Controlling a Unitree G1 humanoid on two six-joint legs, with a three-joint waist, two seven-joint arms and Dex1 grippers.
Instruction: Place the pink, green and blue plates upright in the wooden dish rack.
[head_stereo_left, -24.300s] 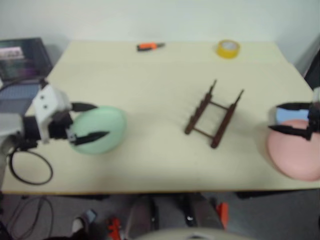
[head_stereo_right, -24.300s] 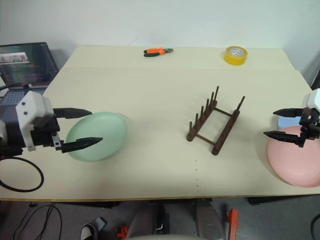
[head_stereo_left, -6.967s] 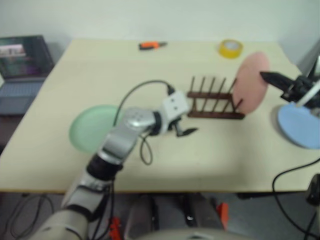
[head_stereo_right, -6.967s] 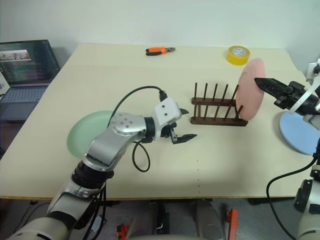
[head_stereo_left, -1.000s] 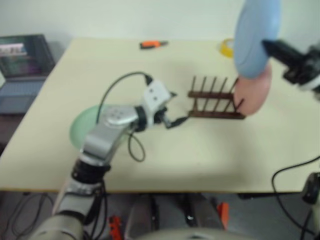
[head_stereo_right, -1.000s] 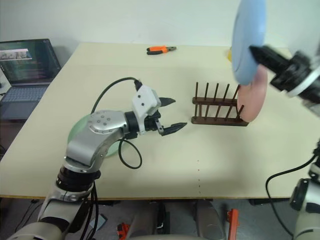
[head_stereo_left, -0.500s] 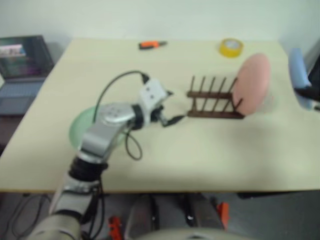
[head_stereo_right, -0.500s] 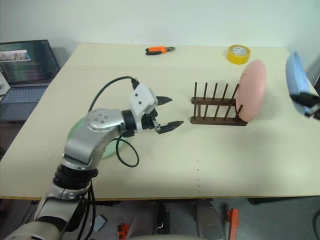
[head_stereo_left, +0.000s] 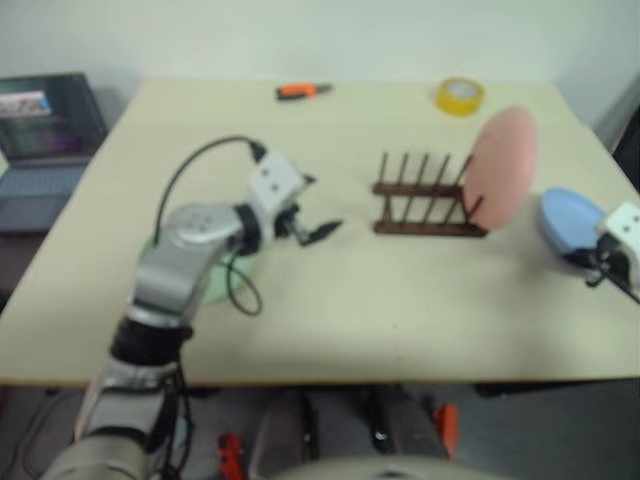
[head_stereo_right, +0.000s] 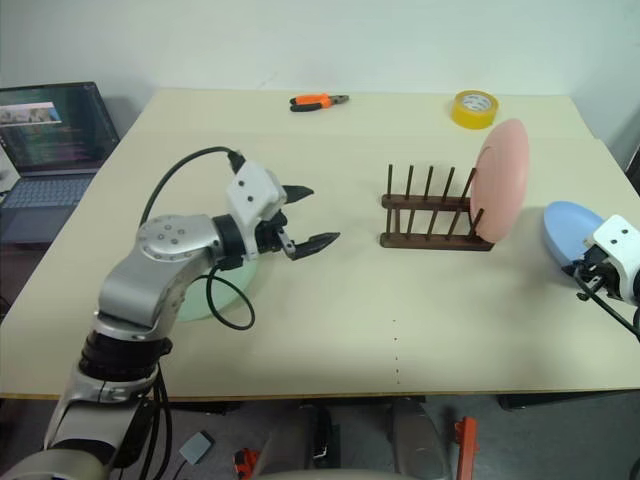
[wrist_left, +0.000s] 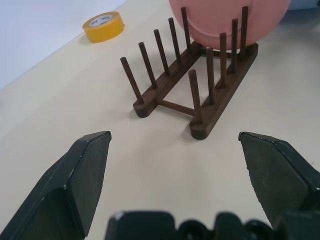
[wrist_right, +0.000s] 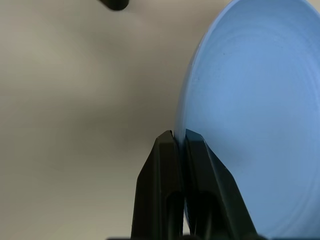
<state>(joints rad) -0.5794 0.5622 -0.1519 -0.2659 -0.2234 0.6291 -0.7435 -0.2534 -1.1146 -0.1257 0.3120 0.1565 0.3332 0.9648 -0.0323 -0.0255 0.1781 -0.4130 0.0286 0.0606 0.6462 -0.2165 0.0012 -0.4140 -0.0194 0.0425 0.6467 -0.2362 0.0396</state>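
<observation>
Pink plate (head_stereo_right: 502, 180) stands upright at the right end of the rack (head_stereo_right: 435, 213), its edge down between the last pegs. My left gripper (head_stereo_right: 308, 215) hangs over the table (head_stereo_right: 400, 320) well left of the rack, fingers spread wide with nothing between them, pointing toward the pegs; from its wrist camera I see the rack (wrist_left: 192, 85) end-on with the pink plate (wrist_left: 227, 20) at the far end. Green plate (head_stereo_right: 215, 290) lies flat on the table, mostly hidden under my left forearm. My right gripper (wrist_right: 178, 142) is pinched tight on the rim of the blue plate (wrist_right: 255, 110), which sits low near the table's right edge, right of the rack and apart from it (head_stereo_right: 572, 228). I can't tell whether it touches the tabletop. Tape roll (head_stereo_right: 473, 108) and orange pliers (head_stereo_right: 318, 101) lie along the far edge, and a laptop (head_stereo_right: 45, 140) sits off to the left.
</observation>
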